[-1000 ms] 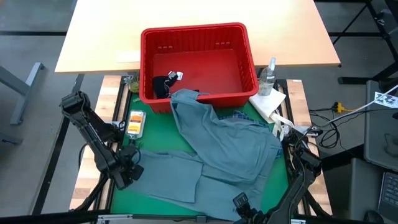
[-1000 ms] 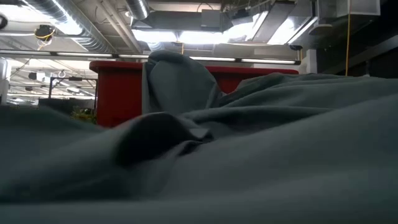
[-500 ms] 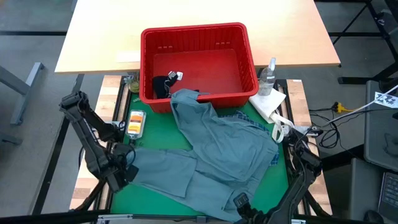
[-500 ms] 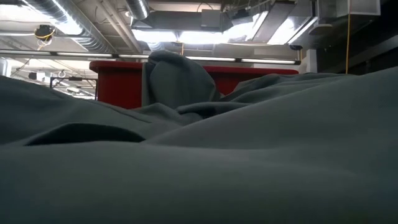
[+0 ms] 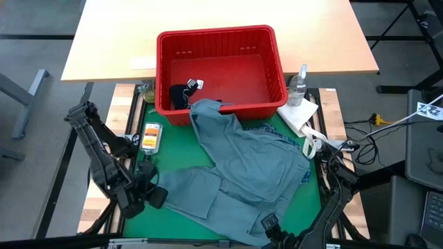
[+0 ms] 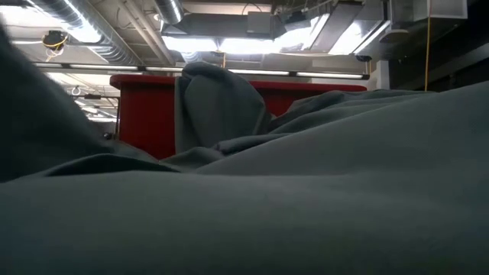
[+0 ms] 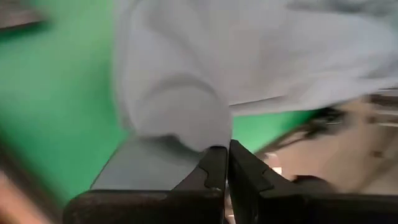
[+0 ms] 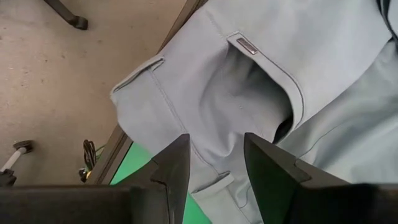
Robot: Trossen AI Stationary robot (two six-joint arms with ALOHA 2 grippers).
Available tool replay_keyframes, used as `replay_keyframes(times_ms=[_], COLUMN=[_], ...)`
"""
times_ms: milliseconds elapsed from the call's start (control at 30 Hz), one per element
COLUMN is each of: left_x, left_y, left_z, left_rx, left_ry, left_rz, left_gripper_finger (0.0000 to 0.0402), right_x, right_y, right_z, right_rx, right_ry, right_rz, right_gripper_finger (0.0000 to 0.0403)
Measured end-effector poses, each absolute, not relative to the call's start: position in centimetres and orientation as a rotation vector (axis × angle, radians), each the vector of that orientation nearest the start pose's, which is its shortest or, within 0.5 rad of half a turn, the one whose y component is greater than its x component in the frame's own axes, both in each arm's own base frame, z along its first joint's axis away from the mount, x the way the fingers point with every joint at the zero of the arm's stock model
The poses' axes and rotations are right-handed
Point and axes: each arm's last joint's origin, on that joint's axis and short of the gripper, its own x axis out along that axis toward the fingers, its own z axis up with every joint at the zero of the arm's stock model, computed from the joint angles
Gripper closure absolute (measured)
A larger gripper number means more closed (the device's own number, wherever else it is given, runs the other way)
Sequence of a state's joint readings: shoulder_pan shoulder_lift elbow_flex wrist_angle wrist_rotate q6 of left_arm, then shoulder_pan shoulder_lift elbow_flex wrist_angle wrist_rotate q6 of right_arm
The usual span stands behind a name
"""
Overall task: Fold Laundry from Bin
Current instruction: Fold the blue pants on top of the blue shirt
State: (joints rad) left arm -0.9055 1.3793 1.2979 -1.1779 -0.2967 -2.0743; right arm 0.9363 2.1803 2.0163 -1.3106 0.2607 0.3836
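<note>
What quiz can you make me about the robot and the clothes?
1. True or false: the left gripper is shut on the grey-blue garment.
2. Where does the top of that garment hang? A) over the red basket's front rim B) off the table's far end C) on the spray bottle
3. What colour is the mat under the clothes?

Key: 1 true. 2 A. 3 green.

Grey-blue garment [image 6: 306, 191] fills the foreground, a fold draped over the red bin [image 6: 145, 107] behind.
</note>
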Motion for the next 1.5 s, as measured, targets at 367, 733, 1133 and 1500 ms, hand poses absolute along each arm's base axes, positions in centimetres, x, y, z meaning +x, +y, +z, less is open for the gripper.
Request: replay_keyframes(times_ms=[367, 733, 1133, 1500], left_x=[25.5, 36.1, 44.3, 46.5], left_y=[-19.7, -20.1, -22.0, -23.4], left_z=[29.9, 25.8, 22.5, 20.9], left_rx=[-1.165, -1.191, -1.146, -1.144], left_ry=[0.758, 0.511, 0.536, 0.56], left_rz=[0.346, -0.028, -0.22, -0.252], left_gripper_finger=[0.0401, 0.0401, 0.0401, 0.0401], right_x=[26.1, 23.2, 21.4, 21.3], right_y=[34.2, 34.1, 33.7, 33.4], right_z=[24.4, 26.9, 28.6, 28.6], right_rx=[-0.532, -0.559, -0.564, -0.585], right_ry=[1.304, 1.272, 1.195, 1.219], right_rz=[0.288, 0.253, 0.141, 0.128], right_gripper_finger=[0.0251, 0.0251, 0.0251, 0.0251])
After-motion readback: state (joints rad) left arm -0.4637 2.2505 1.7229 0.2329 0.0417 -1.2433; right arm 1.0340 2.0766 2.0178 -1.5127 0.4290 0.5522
